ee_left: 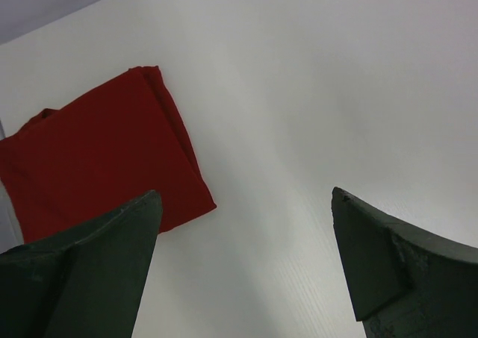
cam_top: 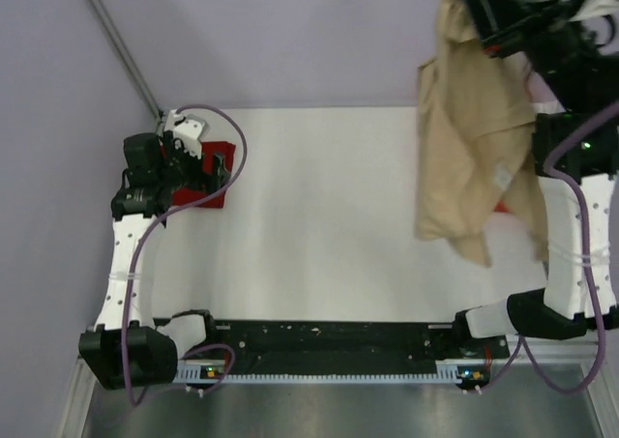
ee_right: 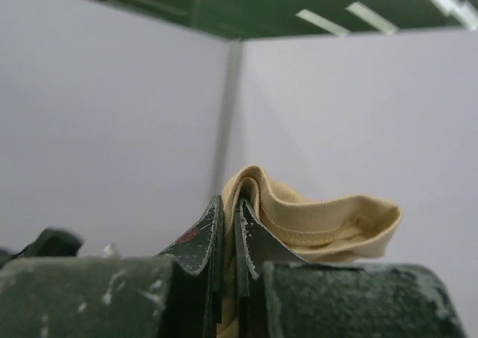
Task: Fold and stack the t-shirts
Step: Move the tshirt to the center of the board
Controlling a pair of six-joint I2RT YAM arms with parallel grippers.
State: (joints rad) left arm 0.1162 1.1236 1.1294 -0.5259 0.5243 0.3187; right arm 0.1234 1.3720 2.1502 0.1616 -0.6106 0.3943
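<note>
A tan t-shirt point(cam_top: 474, 138) hangs unfolded high over the right of the white table point(cam_top: 329, 225). My right gripper point(cam_top: 462, 3) is shut on its top edge, and a bunched hem of the tan shirt point(ee_right: 314, 218) sticks out past the closed fingers point(ee_right: 202, 237). A dark red t-shirt point(ee_left: 97, 159) lies folded on the table at the far left, partly hidden under my left gripper point(cam_top: 193, 153) in the top view. My left gripper point(ee_left: 246, 248) is open and empty, hovering over the red shirt. No white or teal shirt is in view.
A red edge point(cam_top: 501, 207) shows behind the hanging tan shirt at the right; what it is I cannot tell. Purple walls enclose the table at the back and left. A black rail point(cam_top: 329, 346) runs along the near edge between the arm bases.
</note>
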